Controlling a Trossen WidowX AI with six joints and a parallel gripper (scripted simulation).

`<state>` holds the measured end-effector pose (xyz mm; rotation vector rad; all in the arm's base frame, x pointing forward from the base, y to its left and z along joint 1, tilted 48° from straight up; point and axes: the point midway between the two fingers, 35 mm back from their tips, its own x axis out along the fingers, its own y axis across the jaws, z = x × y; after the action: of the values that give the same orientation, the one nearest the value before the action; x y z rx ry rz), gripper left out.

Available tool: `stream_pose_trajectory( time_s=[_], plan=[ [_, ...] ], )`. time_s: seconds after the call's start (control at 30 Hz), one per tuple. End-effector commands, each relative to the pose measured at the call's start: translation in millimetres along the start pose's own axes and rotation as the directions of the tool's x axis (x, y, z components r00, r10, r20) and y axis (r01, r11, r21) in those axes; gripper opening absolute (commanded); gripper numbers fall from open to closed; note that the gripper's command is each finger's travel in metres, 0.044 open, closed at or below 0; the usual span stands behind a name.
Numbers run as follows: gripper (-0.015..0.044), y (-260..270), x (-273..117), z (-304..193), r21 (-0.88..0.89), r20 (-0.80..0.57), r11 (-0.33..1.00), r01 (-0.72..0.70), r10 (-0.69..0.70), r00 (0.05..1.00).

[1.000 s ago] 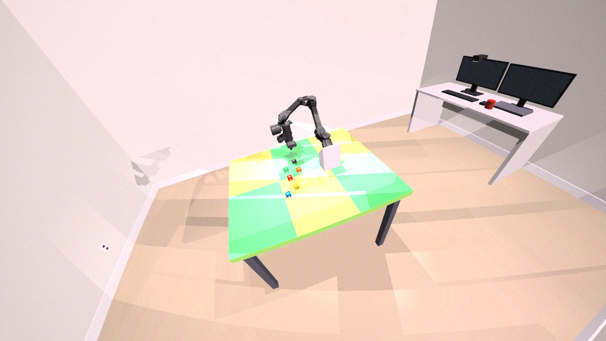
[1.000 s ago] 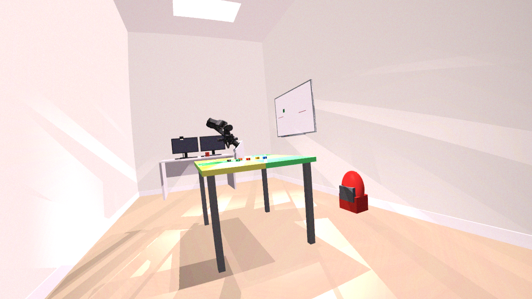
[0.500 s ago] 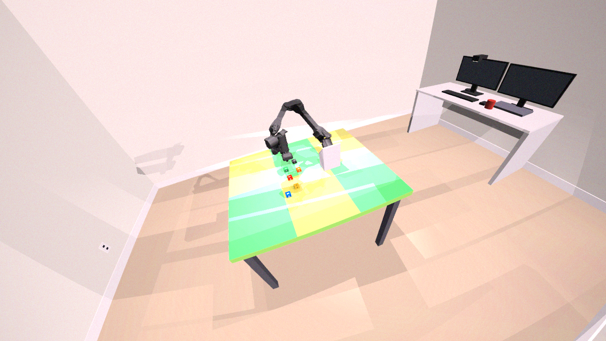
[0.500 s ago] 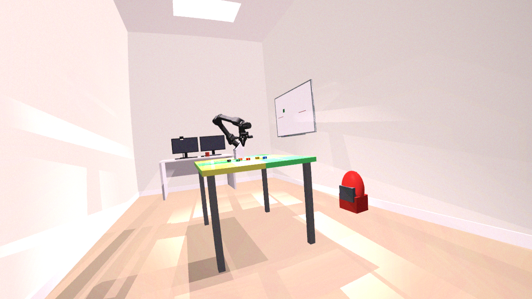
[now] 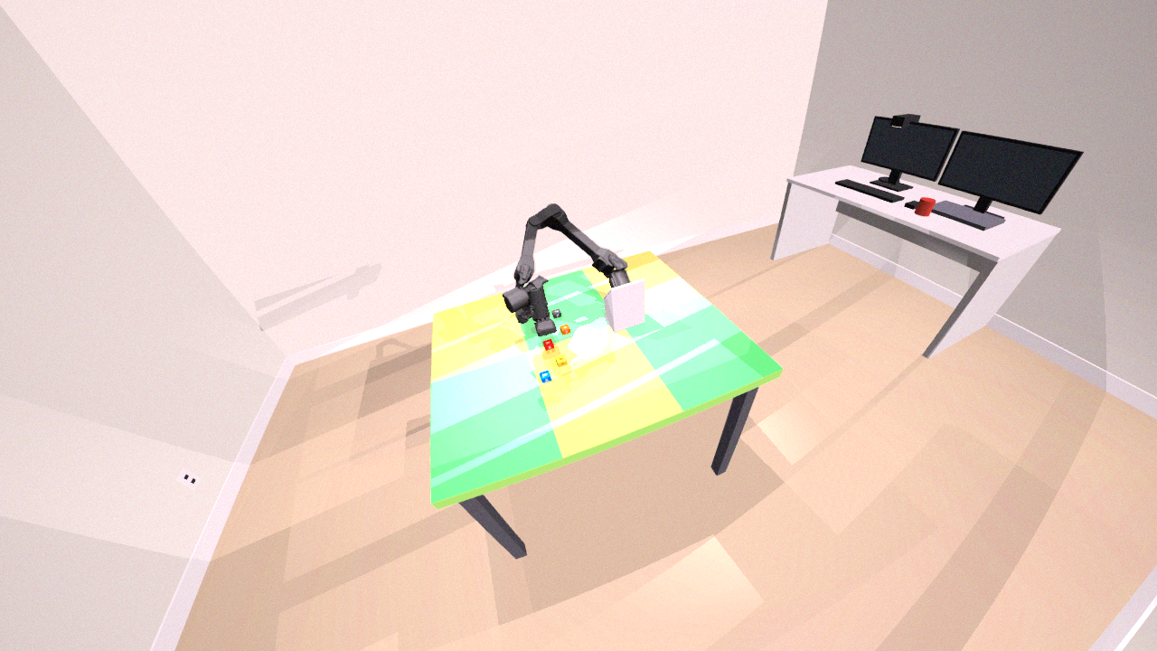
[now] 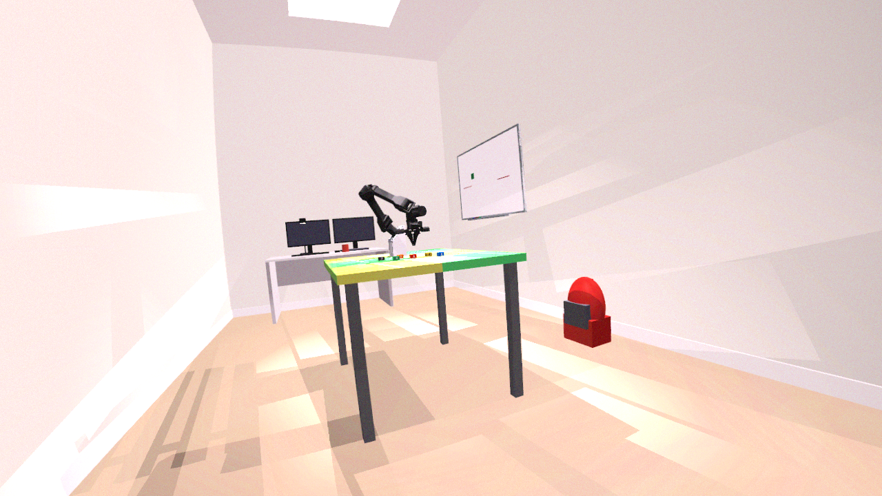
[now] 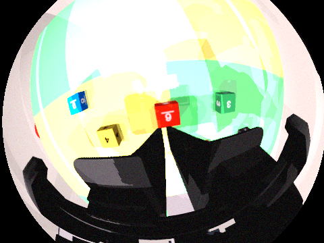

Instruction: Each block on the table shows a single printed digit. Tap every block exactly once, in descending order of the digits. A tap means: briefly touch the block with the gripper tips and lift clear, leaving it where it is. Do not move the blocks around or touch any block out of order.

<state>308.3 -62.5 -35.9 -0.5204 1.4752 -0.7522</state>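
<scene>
My gripper (image 6: 413,244) (image 7: 164,129) is shut and empty. Its tips are above the red block (image 5: 548,344) (image 6: 413,255) (image 7: 167,114), with a gap below them in the exterior view. The red block shows an underlined 6 or 9; I cannot tell which. The blue block (image 5: 545,376) (image 6: 440,253) (image 7: 77,102) has an unclear underlined digit. The yellow block (image 5: 561,362) (image 6: 428,253) (image 7: 109,136) shows 4, the green block (image 6: 396,258) (image 7: 225,102) 3. The orange block (image 5: 565,329) and dark block (image 5: 556,313) (image 6: 381,258) are mostly behind the fingers in the wrist view, digits hidden.
The blocks stand on a patchwork table (image 5: 493,453) (image 6: 487,260). A white panel (image 5: 626,305) stands beside the arm's base, right of the blocks in the top view. A desk (image 5: 1002,234) with two monitors stands apart. Bright glare and shadows cross the table.
</scene>
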Motion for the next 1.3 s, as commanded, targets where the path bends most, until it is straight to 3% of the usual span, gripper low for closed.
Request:
stream_pose_trajectory(
  time_s=[0.0,1.0,1.13,1.27],
  plan=[
    [0.0020,0.0,23.1,-8.3,-0.019,-0.015,1.000,0.014,-0.015,1.000],
    [0.0020,-0.8,53.4,-9.0,-0.020,-0.015,1.000,0.016,-0.016,1.000],
    [0.0020,0.0,25.3,-7.9,-0.019,-0.014,1.000,0.014,-0.014,1.000],
    [0.0020,0.0,23.1,-8.3,-0.019,-0.015,1.000,0.014,-0.015,1.000]
  ],
)
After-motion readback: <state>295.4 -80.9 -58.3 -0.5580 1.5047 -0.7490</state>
